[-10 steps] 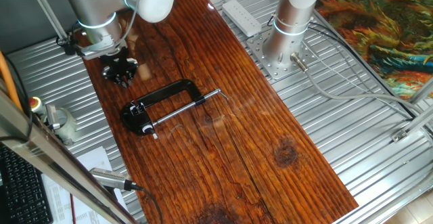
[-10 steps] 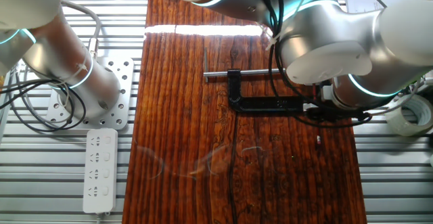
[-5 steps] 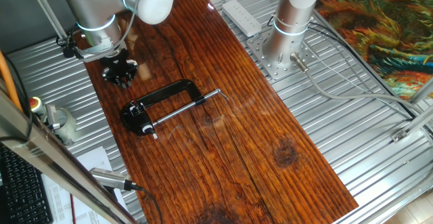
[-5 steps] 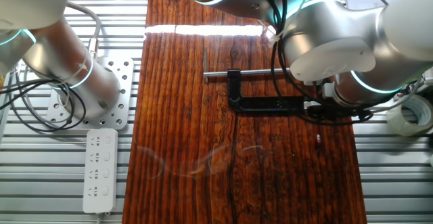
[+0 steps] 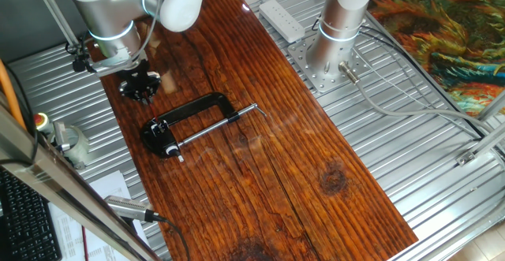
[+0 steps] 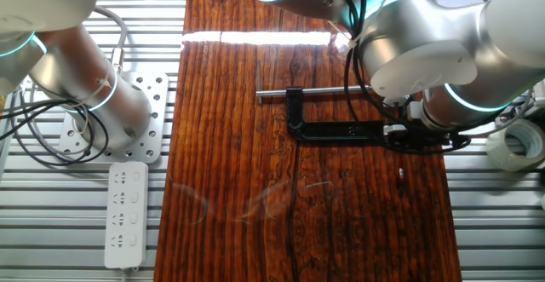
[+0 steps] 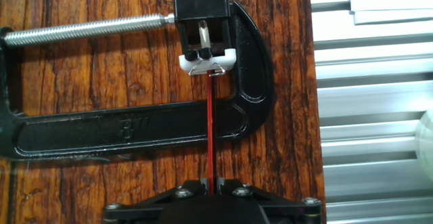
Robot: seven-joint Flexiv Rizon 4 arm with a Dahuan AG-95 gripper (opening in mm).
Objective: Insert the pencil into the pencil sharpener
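From the hand view I have the red pencil running straight out from between the jaws at the bottom edge; they look pressed on its near end, which is how it stays level above the wood and aimed forward rather than lying flat. Its far tip meets the small white-fronted black pencil sharpener, right at the mouth; I cannot tell whether the tip is already inside or only touching.

The sharpener sits pinned in the black C-clamp, between the screw's tip and the curved frame, with the silver screw rod reaching away to the left; I judge the clamp is there so the sharpener cannot slide back when the pencil pushes in. The pencil crosses over the clamp's lower bar without visibly resting on it.

In the fixed views the gripper hangs low at the clamp's end on the wooden bench, near its edge; the pencil is hard to make out there. A straight push along the pencil's own axis seems what remains; any sideways drift could bend or snap so thin a shaft.
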